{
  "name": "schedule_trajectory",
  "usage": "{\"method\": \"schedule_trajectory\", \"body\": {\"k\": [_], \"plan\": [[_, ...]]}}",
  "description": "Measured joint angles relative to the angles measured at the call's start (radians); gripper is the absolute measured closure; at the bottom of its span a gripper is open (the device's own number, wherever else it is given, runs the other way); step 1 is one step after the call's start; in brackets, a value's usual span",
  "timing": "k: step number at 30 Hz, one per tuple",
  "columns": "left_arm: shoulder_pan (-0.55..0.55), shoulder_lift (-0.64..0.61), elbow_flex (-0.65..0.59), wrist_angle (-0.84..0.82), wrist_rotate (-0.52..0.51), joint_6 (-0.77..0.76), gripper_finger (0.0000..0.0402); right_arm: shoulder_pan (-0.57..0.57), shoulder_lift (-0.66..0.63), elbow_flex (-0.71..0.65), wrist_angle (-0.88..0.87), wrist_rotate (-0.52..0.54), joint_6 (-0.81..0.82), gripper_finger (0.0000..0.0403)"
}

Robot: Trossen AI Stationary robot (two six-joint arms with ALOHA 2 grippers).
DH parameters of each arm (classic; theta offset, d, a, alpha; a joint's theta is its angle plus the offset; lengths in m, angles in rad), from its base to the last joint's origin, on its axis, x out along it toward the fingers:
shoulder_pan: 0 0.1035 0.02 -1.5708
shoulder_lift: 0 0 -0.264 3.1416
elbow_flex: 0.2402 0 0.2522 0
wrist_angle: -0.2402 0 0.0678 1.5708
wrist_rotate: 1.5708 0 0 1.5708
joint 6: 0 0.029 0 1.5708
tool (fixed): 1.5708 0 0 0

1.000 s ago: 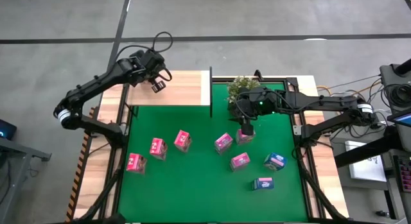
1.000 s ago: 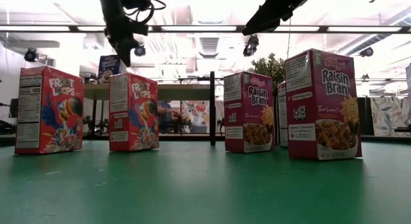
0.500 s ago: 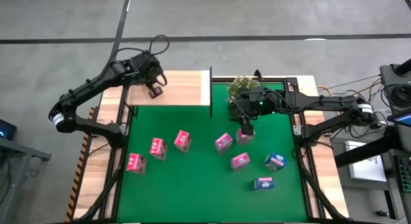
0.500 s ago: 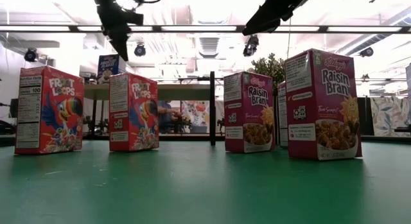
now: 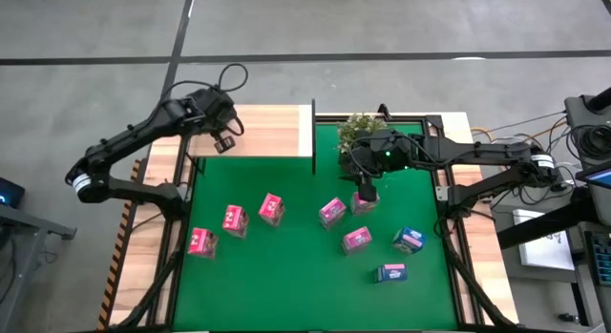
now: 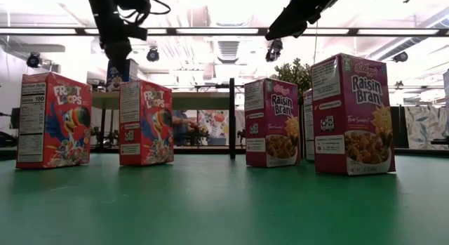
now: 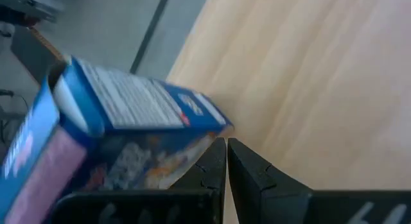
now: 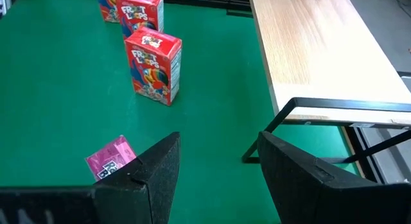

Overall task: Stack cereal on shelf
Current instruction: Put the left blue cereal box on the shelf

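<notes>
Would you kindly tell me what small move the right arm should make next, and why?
Probably lower the right gripper and close it on the pink box. Its fingers stand open over that box on the green mat, holding nothing. The left gripper, shut and empty, is moving over the shelf beside a blue box.

Green mat (image 5: 286, 276) covered the table. Pale light-wood shelf board (image 5: 272, 133) had thin black metal uprights (image 5: 313, 137) at the far left. Left red Froot Loops cardboard boxes (image 6: 52, 118) carried a multicoloured toucan print; right magenta Raisin Bran boxes (image 6: 351, 115) had white labels. Two blue boxes (image 5: 389, 273) sat near right. Another blue box with white panel (image 7: 115, 140) was on the shelf.
</notes>
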Motion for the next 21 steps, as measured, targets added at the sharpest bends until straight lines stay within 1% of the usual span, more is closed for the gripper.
{"method": "schedule_trajectory", "body": {"k": [2, 8, 14, 19, 21], "plan": [[0.01, 0.0, -0.018, 0.049, 0.0, 0.01, 0.0402, 0.0, 0.0, 0.0, 0.0, 0.0, 0.0, 0.0207], [0.023, 0.0, -0.026, 0.058, -0.001, 0.009, 0.0402, 0.0, 0.0, 0.0, 0.0, 0.0, 0.0, 0.0207], [0.025, 0.0, -0.028, 0.11, -0.002, 0.012, 0.0402, 0.0, 0.0, 0.0, 0.002, 0.007, -0.001, 0.0207], [0.029, -0.001, -0.028, 0.113, 0.001, 0.017, 0.0402, 0.0, 0.0, 0.0, 0.003, 0.007, -0.001, 0.0207], [0.024, -0.008, -0.022, 0.065, 0.03, 0.018, 0.0402, 0.0, 0.0, 0.0, 0.003, 0.007, 0.004, 0.0207]]}}
